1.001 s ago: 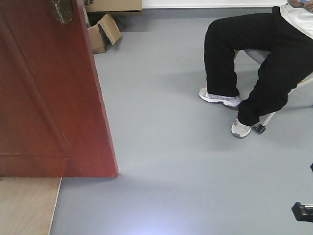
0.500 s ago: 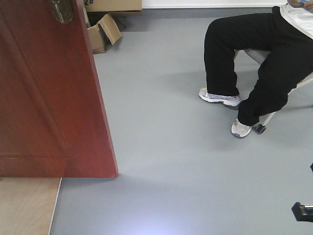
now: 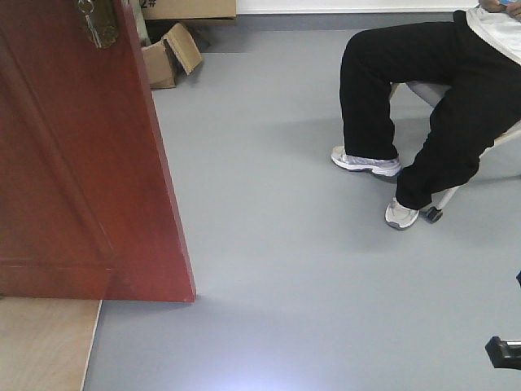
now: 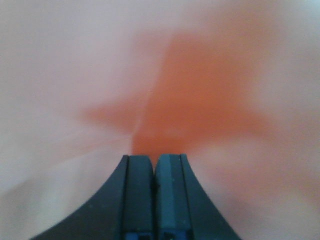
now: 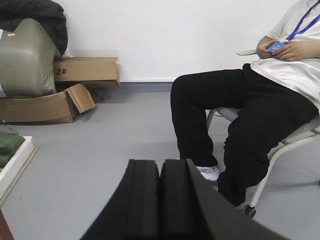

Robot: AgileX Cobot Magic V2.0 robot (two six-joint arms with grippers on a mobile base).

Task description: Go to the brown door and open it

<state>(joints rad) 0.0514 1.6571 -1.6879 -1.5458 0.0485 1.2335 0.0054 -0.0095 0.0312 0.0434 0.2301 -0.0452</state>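
from my front camera the brown door (image 3: pixel 77 155) fills the left side, its long axis running up out of the top of the frame, so i only get the lower part. its free edge slants from the top down to a bottom corner resting over the grey floor (image 3: pixel 285 269), with pale wood flooring (image 3: pixel 45 342) showing under it at lower left. the brass lock plate (image 3: pixel 98 24) sits near that edge, cut off at the top. behind the edge a cardboard box (image 3: pixel 167 57) is partly hidden. a seated person (image 3: pixel 423 106) is at the right, head out of view.

the left gripper (image 4: pixel 154 172) has its pads pressed together on nothing; beyond them is only an orange-pink blur i can't make out. the right gripper (image 5: pixel 160 200) is likewise closed and empty, facing the person and stacked boxes (image 5: pixel 85 72).
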